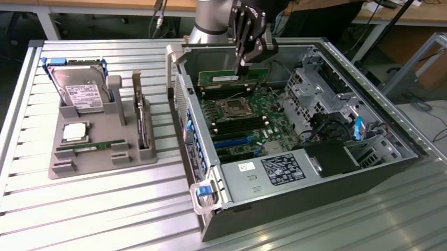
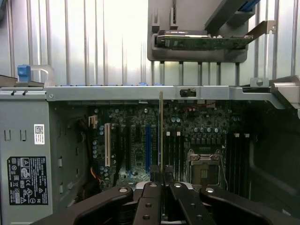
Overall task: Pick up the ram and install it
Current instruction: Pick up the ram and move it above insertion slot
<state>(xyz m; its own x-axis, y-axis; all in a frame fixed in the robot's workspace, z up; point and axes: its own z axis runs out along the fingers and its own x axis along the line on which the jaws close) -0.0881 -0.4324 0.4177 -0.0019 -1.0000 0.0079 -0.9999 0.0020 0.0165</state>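
The pincer (image 1: 244,67) is pinching the ram (image 1: 223,78) by its upper edge, holding it above the open computer case (image 1: 293,219), well clear of the motherboard (image 1: 260,112). The ram's white label, just beside the pincer, and the black sticker (image 1: 282,170) on the power supply, well away from it, carry print too small to read.

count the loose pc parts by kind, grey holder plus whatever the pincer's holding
ram: 2 (held ram, spare ram)
hard drive: 1
processor chip: 1
expansion card: 1
total: 5
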